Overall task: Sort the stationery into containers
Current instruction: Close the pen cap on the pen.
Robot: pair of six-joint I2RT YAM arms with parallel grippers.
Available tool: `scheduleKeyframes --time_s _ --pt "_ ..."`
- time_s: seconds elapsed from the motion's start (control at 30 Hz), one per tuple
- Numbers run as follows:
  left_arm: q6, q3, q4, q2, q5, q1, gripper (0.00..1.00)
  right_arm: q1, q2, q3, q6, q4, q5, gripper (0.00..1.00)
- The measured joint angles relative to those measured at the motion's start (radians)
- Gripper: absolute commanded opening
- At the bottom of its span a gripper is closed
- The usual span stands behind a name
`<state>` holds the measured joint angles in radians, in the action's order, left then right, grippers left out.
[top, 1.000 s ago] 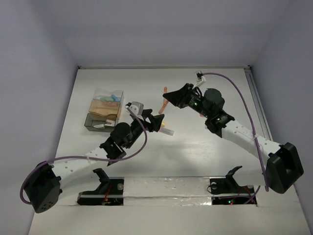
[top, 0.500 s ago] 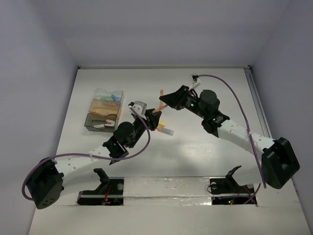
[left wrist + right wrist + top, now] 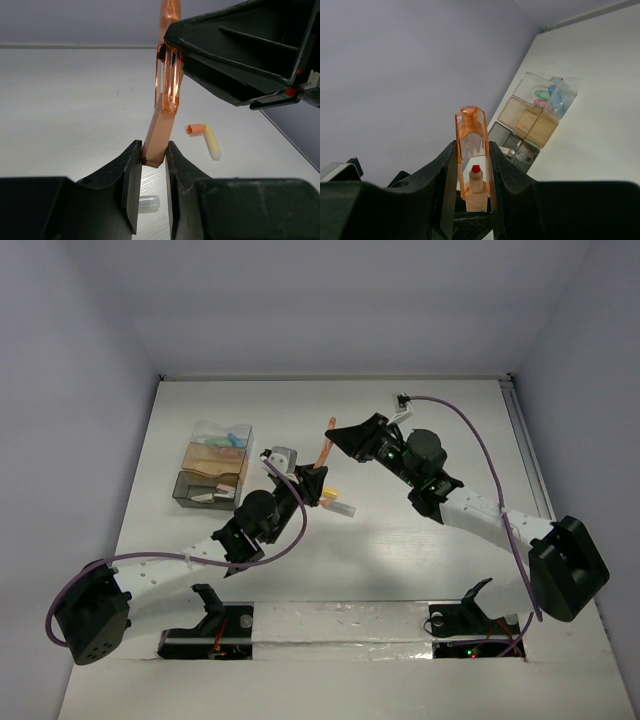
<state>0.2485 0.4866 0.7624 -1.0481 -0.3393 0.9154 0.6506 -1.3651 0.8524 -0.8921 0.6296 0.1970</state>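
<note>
Matte white table point(image 3: 380, 552). Clear plastic container point(image 3: 527, 119) with tan and grey bins sits beyond the right gripper point(image 3: 472, 156), contents blurred. Both grippers pinch one orange highlighter point(image 3: 159, 132): right on the translucent top, left gripper point(image 3: 153, 156) on the square opaque tail. Yellow piece point(image 3: 212, 142) right of the left pincer; clear piece point(image 3: 149, 202) under it, half hidden.

Three cameras, one meeting point
The top camera looks steeply down on the worktop point(image 3: 380, 560) from its near side; the wrist cameras sit close behind the left claw point(image 3: 153, 150) and right claw point(image 3: 472, 155), and all three share the orange highlighter point(image 3: 159, 132).
</note>
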Motion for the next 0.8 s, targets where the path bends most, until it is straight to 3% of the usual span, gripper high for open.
scheduleKeyframes --time_s 0.5,0.8 --pt "0.086 -0.016 0.032 0.013 -0.153 0.037 0.00 0.098 -0.017 -0.034 0.010 0.113 -0.212 0.01" --pt "0.049 -0.016 0.033 0.018 -0.167 0.038 0.00 0.108 -0.050 -0.013 0.021 0.107 -0.178 0.01"
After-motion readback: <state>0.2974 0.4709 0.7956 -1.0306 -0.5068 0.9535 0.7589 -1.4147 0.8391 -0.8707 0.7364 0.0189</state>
